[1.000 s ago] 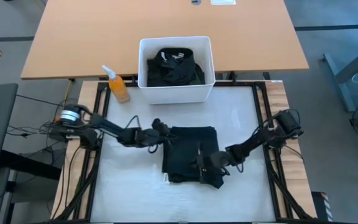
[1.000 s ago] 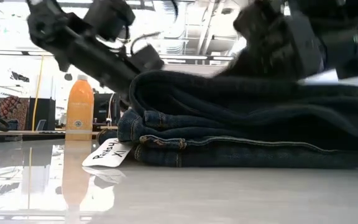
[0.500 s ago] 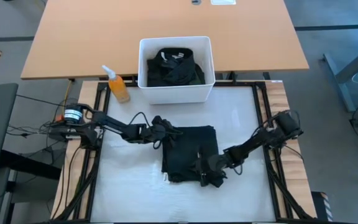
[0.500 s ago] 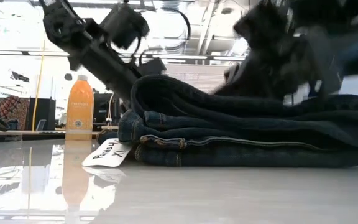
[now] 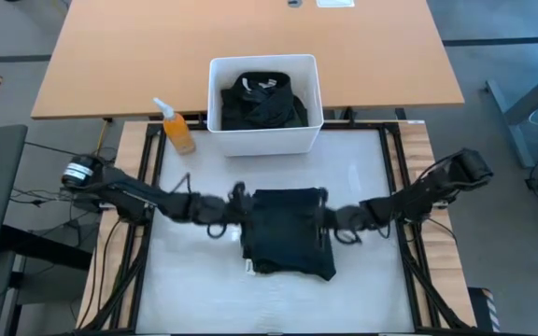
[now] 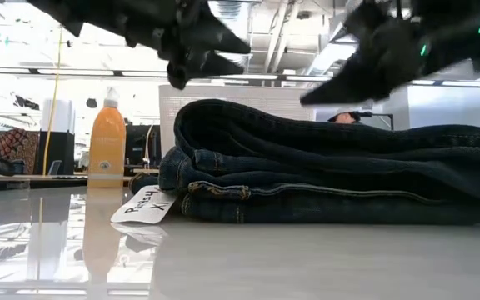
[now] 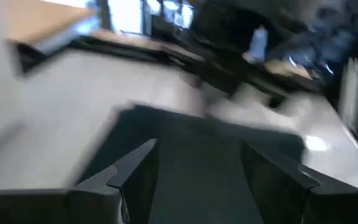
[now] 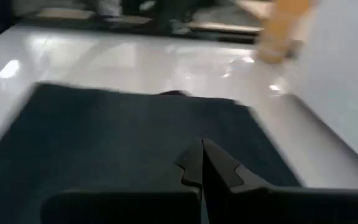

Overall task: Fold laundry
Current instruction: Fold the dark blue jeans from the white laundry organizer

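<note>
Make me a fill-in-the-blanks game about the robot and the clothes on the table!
1. The folded jeans lie between the two ____.
2. The orange bottle stands beside the white ____, which holds more dark clothes.
3. The left gripper has its jaws ____.
4. The right gripper has its jaws ____.

Missing words: grippers; bin; open; shut

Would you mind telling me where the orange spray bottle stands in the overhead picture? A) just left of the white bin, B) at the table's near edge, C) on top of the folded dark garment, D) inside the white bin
A: the orange spray bottle stands upright just left of the white bin, apart from the folded dark garment lying nearer the table's middle.
</note>
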Controlling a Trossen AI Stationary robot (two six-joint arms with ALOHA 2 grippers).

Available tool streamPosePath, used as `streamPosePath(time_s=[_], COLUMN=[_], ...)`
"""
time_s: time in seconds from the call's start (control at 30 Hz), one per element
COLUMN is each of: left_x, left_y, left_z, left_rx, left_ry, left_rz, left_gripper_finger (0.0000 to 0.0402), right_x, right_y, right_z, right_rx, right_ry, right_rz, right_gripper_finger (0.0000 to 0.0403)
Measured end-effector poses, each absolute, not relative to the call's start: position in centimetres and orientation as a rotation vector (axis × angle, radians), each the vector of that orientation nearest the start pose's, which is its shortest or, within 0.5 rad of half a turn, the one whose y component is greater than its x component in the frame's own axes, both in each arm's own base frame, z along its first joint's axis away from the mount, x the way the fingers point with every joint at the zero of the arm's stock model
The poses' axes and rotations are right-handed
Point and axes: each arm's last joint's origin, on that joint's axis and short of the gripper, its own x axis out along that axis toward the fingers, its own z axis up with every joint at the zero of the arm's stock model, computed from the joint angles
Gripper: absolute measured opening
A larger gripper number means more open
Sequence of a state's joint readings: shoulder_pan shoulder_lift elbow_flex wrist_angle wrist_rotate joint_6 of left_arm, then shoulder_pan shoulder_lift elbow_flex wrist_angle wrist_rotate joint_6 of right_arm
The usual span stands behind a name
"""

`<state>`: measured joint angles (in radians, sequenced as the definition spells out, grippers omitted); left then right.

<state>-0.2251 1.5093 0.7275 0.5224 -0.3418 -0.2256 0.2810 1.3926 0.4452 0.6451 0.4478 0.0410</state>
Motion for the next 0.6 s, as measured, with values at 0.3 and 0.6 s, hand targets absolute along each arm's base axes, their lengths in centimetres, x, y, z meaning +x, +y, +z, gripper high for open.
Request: streamPosePath(time_s=[0.3, 0.6], left_x=[32.1, 31.5], left_y=[-10.7, -12.0], left_z=[12.7, 10.2], left_rx=[-0.281, -0.316], left_ry=[0.402, 0.513], left_rz=[0.082, 0.111], left_gripper_finger=[0.0217, 0.0217], right_x=[20.7, 20.6], right_y=[1.4, 1.1], right_z=[12.8, 9.8], right_rx=[0.021, 0.057], right_ry=[0.243, 0.366], right_rz=[-0.326, -0.374], right_gripper_finger=[0.0022, 0.0022])
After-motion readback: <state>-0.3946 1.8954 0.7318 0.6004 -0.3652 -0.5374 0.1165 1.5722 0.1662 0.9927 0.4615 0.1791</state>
